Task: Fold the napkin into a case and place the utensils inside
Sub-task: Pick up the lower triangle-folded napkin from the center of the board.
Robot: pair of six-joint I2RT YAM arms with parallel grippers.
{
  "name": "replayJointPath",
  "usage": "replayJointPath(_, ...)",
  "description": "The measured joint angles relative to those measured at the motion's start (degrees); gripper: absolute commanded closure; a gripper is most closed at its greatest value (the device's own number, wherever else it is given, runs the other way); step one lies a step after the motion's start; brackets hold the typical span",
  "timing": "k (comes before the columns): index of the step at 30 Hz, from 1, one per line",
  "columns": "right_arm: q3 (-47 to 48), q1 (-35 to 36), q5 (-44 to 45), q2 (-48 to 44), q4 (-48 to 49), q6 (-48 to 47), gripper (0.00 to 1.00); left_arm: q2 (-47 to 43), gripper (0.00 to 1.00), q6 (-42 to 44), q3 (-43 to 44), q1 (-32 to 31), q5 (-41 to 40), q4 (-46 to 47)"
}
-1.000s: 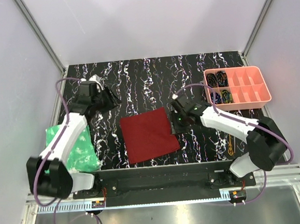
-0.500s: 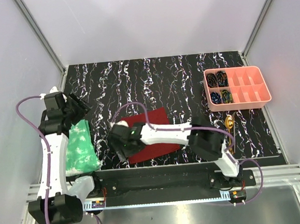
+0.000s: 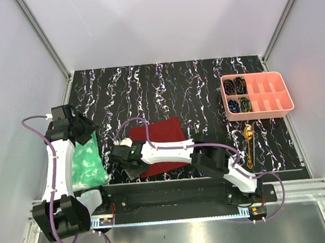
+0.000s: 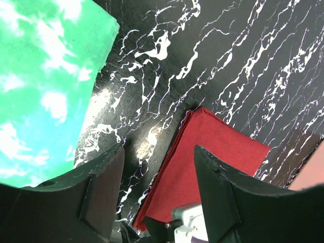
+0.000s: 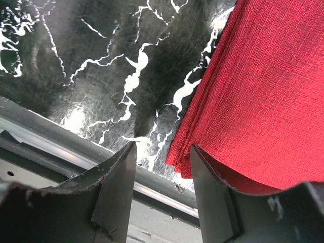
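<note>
The napkin lies flat on the table, near the front edge, skewed so that one corner points toward the rail. In the right wrist view, its left edge shows several stacked layers.

The right gripper sits at the napkin's near-left corner, with its arm lying across the near part of the cloth. Its jaws stand apart and hold nothing. The cloth corner lies in the gap close to one finger; whether they touch cannot be told. The rail runs directly in front of this corner.

The left gripper hangs left of the napkin, jaws apart and empty. The green sheet lies farther left, with a bare strip between it and the napkin.

Beyond the napkin the table is bare. The utensils lie well right of the napkin, and the pink tray is behind them.
</note>
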Motion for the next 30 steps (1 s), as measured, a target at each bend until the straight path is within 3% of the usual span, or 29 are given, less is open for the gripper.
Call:
replayJointPath(19,1.4,0.8,4.3,0.7,-5.0,0.1,0.53,0.0,0.39,-1.2,0.0,0.5,0.0,0.0)
replayJointPath(23,1.6,1.0,4.8,1.3,-5.0,0.0,0.63,0.1,0.36,-1.3,0.0,0.8,0.0,0.0)
replayJointPath(30,2.6,1.2,5.9,1.8,-6.1,-0.1,0.99,2.6,0.33,-1.2,-0.3,1.0,2.2,1.2)
